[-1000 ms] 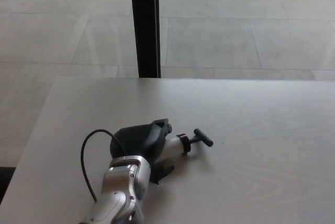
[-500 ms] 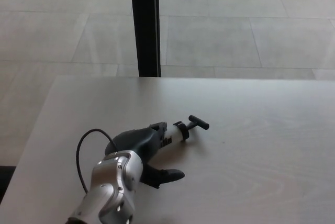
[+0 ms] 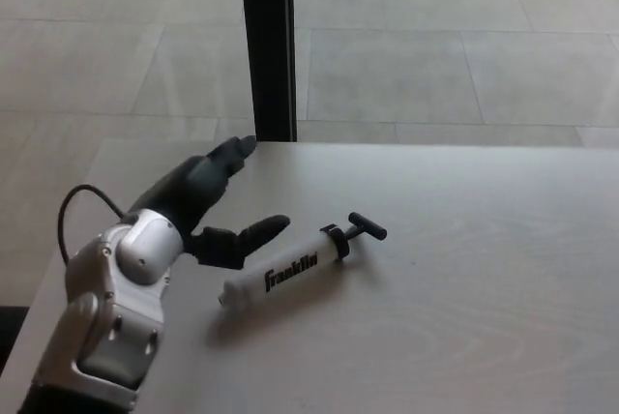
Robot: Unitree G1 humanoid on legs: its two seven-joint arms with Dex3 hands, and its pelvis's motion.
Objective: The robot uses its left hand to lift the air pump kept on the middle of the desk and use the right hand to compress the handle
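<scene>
— Pump (image 3: 295,271) first: where is it?

— Lying flat on the pale desk (image 3: 484,269), somewhat left of the middle. It is a white tube with dark lettering along its side, set on a diagonal: the plain end points toward the near left, the other end toward the far right.

— And the handle?

— A black T-handle (image 3: 367,227) on a short rod, at the far-right end, past a black collar. It looks only slightly drawn out.

— Is anything touching the pump?

— No. The left hand (image 3: 208,209) is just to its left and raised above the desk — nothing is in it. Its black fingers (image 3: 232,155) are spread, the upper ones pointing toward the far edge, while the lower digit reaches toward the tube and ends just short of it.

— What about the rest of that arm?

— A silver forearm (image 3: 111,308) comes up from the bottom-left corner, with a thin black cable (image 3: 82,196) looping behind the wrist.

— The right hand?

— Not in the picture.

— And beyond the desk?

— A dark upright post (image 3: 266,46) stands at the far edge, with grey floor tiles (image 3: 435,46) behind it.
</scene>
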